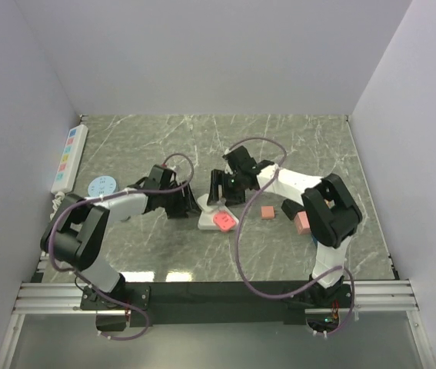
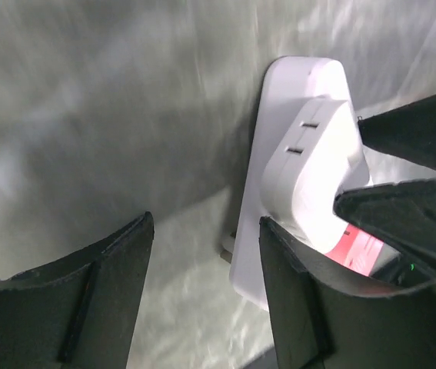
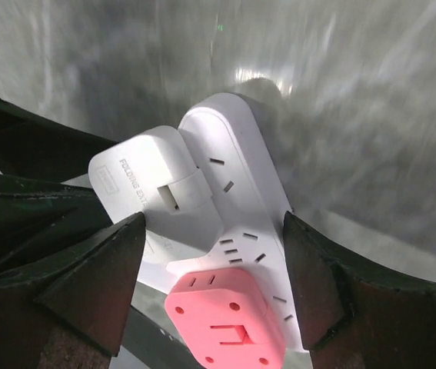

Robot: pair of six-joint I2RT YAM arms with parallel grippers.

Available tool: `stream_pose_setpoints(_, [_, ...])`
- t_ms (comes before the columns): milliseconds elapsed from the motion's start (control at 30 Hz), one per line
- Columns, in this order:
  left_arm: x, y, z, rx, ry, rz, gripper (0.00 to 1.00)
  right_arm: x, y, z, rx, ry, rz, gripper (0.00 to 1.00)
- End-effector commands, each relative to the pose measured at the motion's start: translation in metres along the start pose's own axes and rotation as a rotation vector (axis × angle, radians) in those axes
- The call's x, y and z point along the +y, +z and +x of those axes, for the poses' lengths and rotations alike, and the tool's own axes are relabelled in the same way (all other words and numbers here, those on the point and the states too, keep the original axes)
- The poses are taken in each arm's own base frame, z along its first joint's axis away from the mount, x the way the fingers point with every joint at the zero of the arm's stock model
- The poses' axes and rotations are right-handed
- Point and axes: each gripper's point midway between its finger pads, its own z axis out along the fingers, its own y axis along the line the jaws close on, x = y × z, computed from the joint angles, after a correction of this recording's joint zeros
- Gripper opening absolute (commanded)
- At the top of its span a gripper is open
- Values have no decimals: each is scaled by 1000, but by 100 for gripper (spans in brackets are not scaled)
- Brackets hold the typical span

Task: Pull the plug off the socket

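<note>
left gripper (image 2: 206, 229) spread wide, one finger just beside a white power strip (image 2: 294, 84) bearing a plug (image 2: 317, 169); right gripper (image 2: 350, 160) flanks the plug.

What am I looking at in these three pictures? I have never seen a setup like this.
Two robot arms are bolted at the near edge of a table. The wide picture comes from a camera above and behind them; the other two come from cameras on each wrist, looking past that arm's own two-finger tool. In the middle lies a white socket with a white plug and a pink plug in it. The left tool is open beside the socket. The right tool straddles the white plug and socket; whether it grips yet, I cannot tell. Two pink blocks lie to the right.
</note>
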Motion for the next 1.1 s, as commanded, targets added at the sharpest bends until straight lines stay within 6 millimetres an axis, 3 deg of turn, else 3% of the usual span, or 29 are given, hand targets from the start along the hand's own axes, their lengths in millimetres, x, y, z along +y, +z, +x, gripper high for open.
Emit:
stream_pose_setpoints(0, [-1,-5,35,59,-21,24,64,7,-19,25,-5,-46,44,78])
stream_pose_setpoints(67, [5,-9,39,42,-37,6,64,-1,-22,32,-11,-41,107,80])
stream_pose_setpoints(133, [8,-13,36,14,-50,-16,64,-6,-32,25,-69,-26,160,85])
stream_pose_setpoints(267, [-4,-39,5,-118,-52,-53,67,-19,-66,-7,-236,-13,310,91])
stream_pose_setpoints(300, [-8,-46,-11,-175,-48,-72,68,-21,-80,-14,-283,-19,340,92])
stream_pose_setpoints(367, [-10,-58,-18,-202,-41,-101,70,-17,-91,-17,-299,-72,334,93])
stream_pose_setpoints(500, [-16,-73,-30,-236,-29,-118,70,-9,-103,6,-225,-228,306,91])
stream_pose_setpoints(567, [-19,-79,-30,-253,-32,-101,71,-1,-104,31,-180,-325,274,91])
stream_pose_setpoints(667, [-18,-85,-27,-274,-47,-89,71,6,-100,66,-137,-431,243,91])
stream_pose_setpoints(767, [-11,-89,-22,-284,-67,-88,72,4,-92,88,-120,-503,301,91])
stream_pose_setpoints(867, [-6,-91,-15,-282,-78,-89,73,-1,-82,96,-125,-553,387,91])
stream_pose_setpoints(900, [-3,-90,-11,-277,-84,-93,73,6,-78,103,-124,-587,390,91])
stream_pose_setpoints(1067, [1,-92,-3,-278,-99,-81,73,10,-56,104,-165,-655,501,91])
